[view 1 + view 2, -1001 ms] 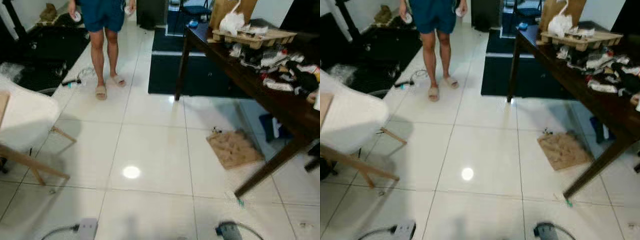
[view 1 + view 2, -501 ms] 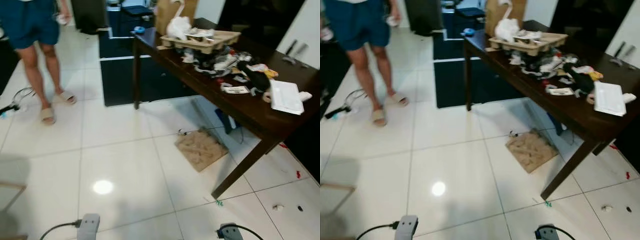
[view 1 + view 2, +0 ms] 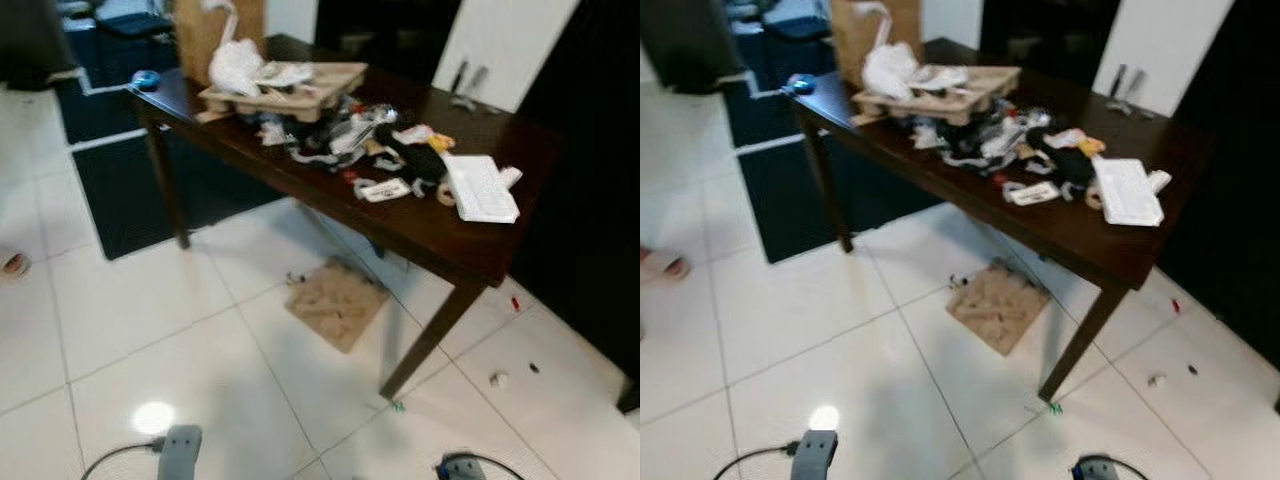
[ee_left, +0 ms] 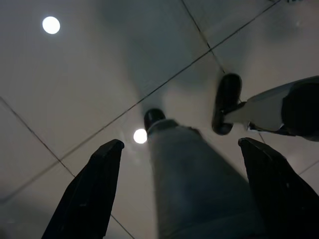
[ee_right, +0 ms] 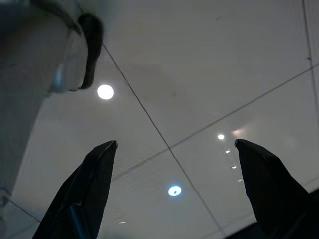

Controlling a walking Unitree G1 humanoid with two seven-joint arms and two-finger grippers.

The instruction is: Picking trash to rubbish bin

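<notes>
- left gripper [image 4: 179, 189]: hangs low over white tiled floor [image 3: 150, 330], fingers spread wide, nothing between them; wrist view shows robot's own leg and foot below it
- right gripper [image 5: 174, 194]: also hanging over the floor tiles, fingers wide apart, empty
- both arms idle at bottom edge of head view, wrist tops just visible
- dark wooden table [image 3: 480, 255] ahead of both grippers, well apart from them
- trash pile [image 3: 360, 150] on the tabletop: mixed wrappers and dark bits, items too blurred to name singly
- cardboard tray [image 3: 290, 88] at far end of table, white plastic bag [image 3: 235, 65] resting against it, brown paper bag [image 3: 210, 30] just behind
- white booklet [image 3: 480, 188] on near end of table, beside the pile
- flat cardboard piece [image 3: 335, 303] on floor under the table, ahead of the grippers, nearer the right one
- small scraps [image 3: 498, 379] on floor past the table leg, far right of right gripper
- small green bit [image 3: 397, 406] at foot of near table leg
- dark rug [image 3: 110, 190] on floor beyond the table's far leg
- person's foot [image 3: 12, 264] at far left edge, well apart from left gripper
</notes>
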